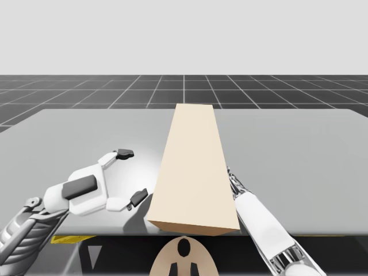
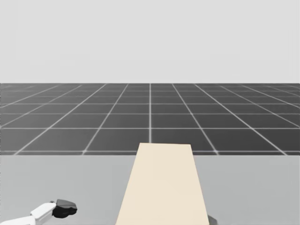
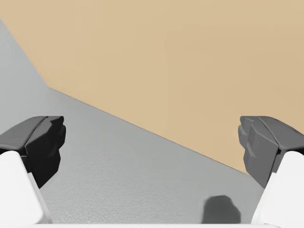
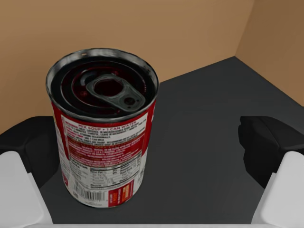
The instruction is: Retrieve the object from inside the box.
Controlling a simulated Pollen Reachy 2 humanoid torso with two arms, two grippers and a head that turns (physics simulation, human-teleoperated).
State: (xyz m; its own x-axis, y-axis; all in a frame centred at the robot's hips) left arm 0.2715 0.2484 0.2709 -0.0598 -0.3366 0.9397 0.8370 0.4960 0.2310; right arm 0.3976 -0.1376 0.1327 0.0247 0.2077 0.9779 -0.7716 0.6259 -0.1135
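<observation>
**Can Standing Inside the Tan Box, Straddled by Spread Right Jaws**

A red and white can (image 4: 104,128) is being shown upright on the dark, matte floor inside the box (image 4: 142,28), whose flat tan walls are meeting in a corner behind it. The can is a plain metal cylinder with a glossy, ringed lid, a grey pull tab and a printed label wrapped round its side. It is being straddled by the right jaws, which are being held wide apart. The can is standing close against one dark, blocky pad (image 4: 33,147), though contact cannot be told, and the other pad (image 4: 266,147) is well apart from it. Nothing is being pinched.

In the high view the box is being seen as a long, smooth, sharp-edged cuboid running from the lower centre of the frame to its middle, resting on the flat grey desk (image 1: 299,149). The right arm (image 1: 261,224), white and rounded, is being seen entering at the lower right and meeting the box's right side, where its end is being hidden.

The left jaws are likewise being held spread, with nothing between them. In the high view they are at the lower left of the frame, just beside the box's left wall. In the left wrist view, bare, faintly grained desk is lying between the dark pads, with the smooth tan wall ahead.

In the head view the box is at the lower centre, with a dark gridded ground (image 2: 150,117) beyond the desk's far edge.
</observation>
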